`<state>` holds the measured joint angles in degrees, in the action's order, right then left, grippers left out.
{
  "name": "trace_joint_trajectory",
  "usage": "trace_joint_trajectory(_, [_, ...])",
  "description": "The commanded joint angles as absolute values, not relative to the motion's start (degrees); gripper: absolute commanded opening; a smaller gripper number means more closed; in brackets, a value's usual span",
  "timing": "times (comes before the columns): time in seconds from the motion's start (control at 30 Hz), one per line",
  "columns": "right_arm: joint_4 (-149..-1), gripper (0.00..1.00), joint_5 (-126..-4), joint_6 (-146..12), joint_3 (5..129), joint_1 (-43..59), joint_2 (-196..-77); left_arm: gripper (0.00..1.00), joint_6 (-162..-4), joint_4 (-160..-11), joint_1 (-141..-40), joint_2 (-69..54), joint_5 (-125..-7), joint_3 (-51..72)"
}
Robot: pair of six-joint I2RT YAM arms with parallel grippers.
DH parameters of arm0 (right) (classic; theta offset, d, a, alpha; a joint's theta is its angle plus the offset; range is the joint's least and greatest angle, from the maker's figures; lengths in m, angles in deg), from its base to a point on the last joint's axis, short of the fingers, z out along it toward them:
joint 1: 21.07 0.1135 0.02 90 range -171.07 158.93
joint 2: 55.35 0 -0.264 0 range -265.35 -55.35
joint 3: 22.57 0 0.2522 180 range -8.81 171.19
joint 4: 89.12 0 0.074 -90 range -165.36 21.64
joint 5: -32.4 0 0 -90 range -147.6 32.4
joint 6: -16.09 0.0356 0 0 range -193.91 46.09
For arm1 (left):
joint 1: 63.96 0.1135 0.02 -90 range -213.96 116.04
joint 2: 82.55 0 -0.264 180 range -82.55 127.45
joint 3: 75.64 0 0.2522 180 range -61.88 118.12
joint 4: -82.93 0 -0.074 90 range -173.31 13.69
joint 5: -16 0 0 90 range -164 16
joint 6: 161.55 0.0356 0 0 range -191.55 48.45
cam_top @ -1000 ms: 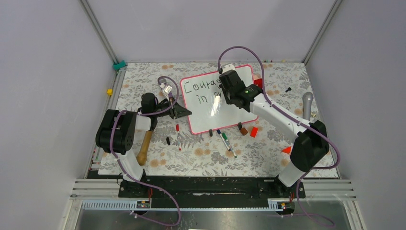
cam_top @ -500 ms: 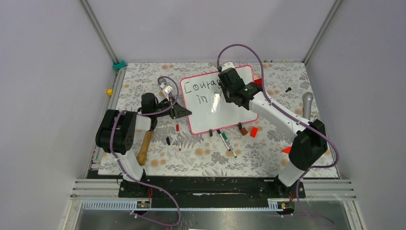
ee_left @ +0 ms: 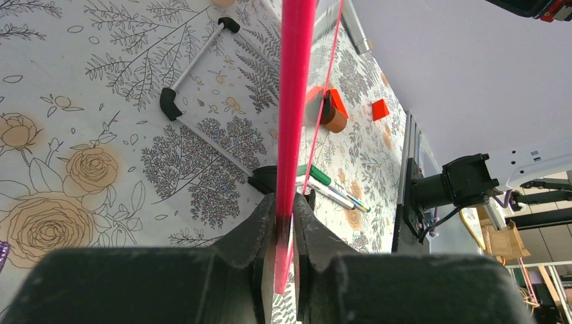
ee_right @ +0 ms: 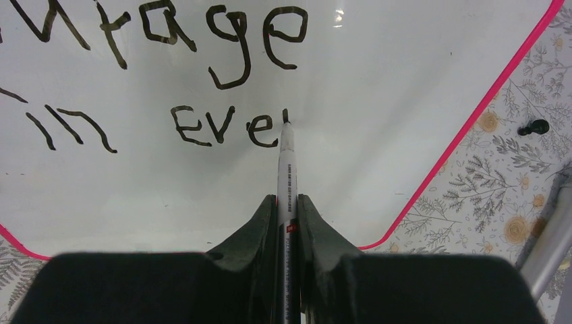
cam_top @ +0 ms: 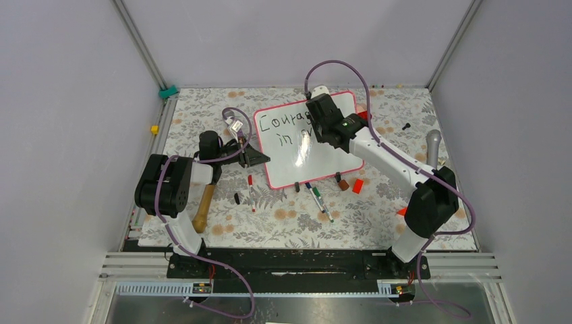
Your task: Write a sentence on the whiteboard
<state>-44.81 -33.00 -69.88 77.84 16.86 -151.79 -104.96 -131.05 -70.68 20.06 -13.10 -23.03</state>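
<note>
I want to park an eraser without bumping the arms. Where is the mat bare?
Bare: the far left corner beyond the left gripper, and the near strip between the markers and the base rail. Crowded: along the near edge of the whiteboard.

Overhead, the right arm (cam_top: pixel 381 154) covers the line ends of the sentence (cam_top: pixel 280 125); the right wrist view crops its start.

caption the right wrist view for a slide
Right hand grips a marker, tip on the whiteboard right after "Eve" in the unfinished sentence
</note>
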Motion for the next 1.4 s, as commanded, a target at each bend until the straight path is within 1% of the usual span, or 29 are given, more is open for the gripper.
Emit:
trace_joint_trajectory(0.0, [-45.76, 0.0, -30.39, -70.77, 80.3, 16.04, -152.69, 0.0, -104.05, -131.82, -69.47, 20.31, -15.64, -23.57])
trace_joint_trajectory(0.53, [-46.0, 0.0, -29.57, -70.73, 80.14, 15.42, -152.13, 0.0, -103.98, -131.8, -69.43, 20.16, -15.67, -23.59])
trace_joint_trajectory(0.8, [-46.24, 0.0, -31.27, -70.5, 79.63, 15.37, -150.69, 0.0, -103.98, -131.74, -69.47, 20.24, -15.69, -23.64])
trace_joint_trajectory(1.03, [-50.34, 0.0, -33.86, -70.55, 74.82, 15.26, -142.58, 0.0, -103.98, -131.75, -69.43, 20.2, -15.59, -23.64])
trace_joint_trajectory(1.23, [-55.27, 0.0, -31.83, -70.53, 68.02, 15.3, -137.87, 0.0, -103.98, -131.74, -69.41, 20.28, -15.63, -23.63])
trace_joint_trajectory(1.37, [-61.27, 0.0, -30.28, -69.38, 62.98, 15.28, -134.97, 0.0, -104.08, -132.0, -69.48, 20.26, -15.48, -23.63])
